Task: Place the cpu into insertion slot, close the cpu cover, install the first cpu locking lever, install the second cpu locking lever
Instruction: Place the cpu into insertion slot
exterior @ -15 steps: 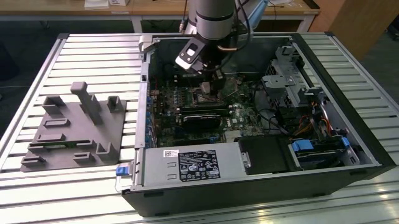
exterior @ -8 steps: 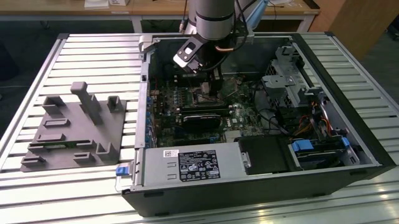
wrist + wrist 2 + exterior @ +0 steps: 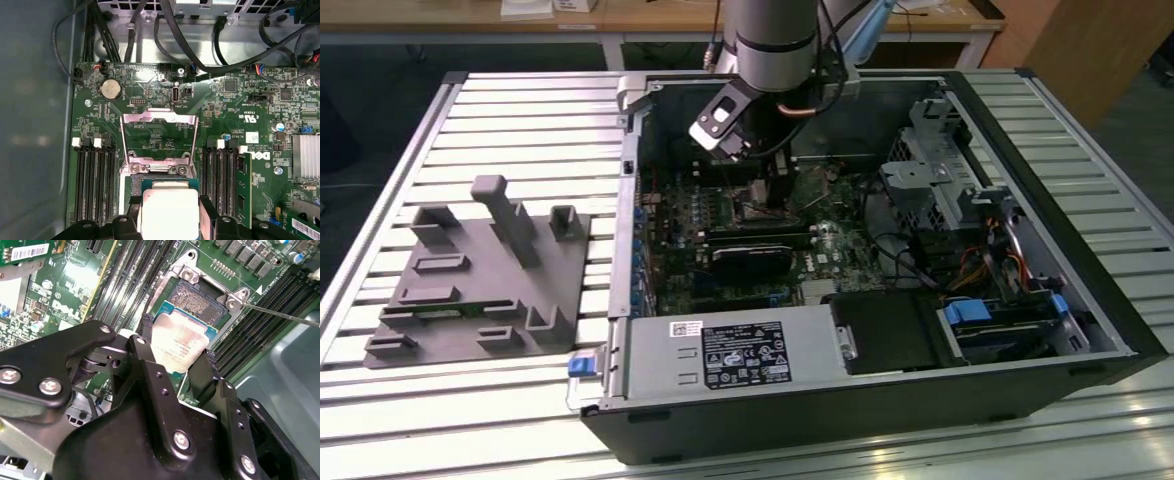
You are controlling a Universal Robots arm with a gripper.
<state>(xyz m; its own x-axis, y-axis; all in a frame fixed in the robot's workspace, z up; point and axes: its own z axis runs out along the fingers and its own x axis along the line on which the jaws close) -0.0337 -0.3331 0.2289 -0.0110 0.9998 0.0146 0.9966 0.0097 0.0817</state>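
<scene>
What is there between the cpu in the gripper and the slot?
Nothing. In the second wrist view the cpu, held by the gripper, overlaps the open slot's edge, with no part between.

A robotics lab or workshop is suggested. A slatted aluminium tabletop (image 3: 520, 110) is spread beneath the claw (image 3: 169, 212), an opened computer case (image 3: 854, 420) is laid around it, and a grey moulded fixture (image 3: 474, 275) is set well off to the exterior view's left of it. Beyond the claw, what may be wooden desks (image 3: 654, 18) are glimpsed.
</scene>
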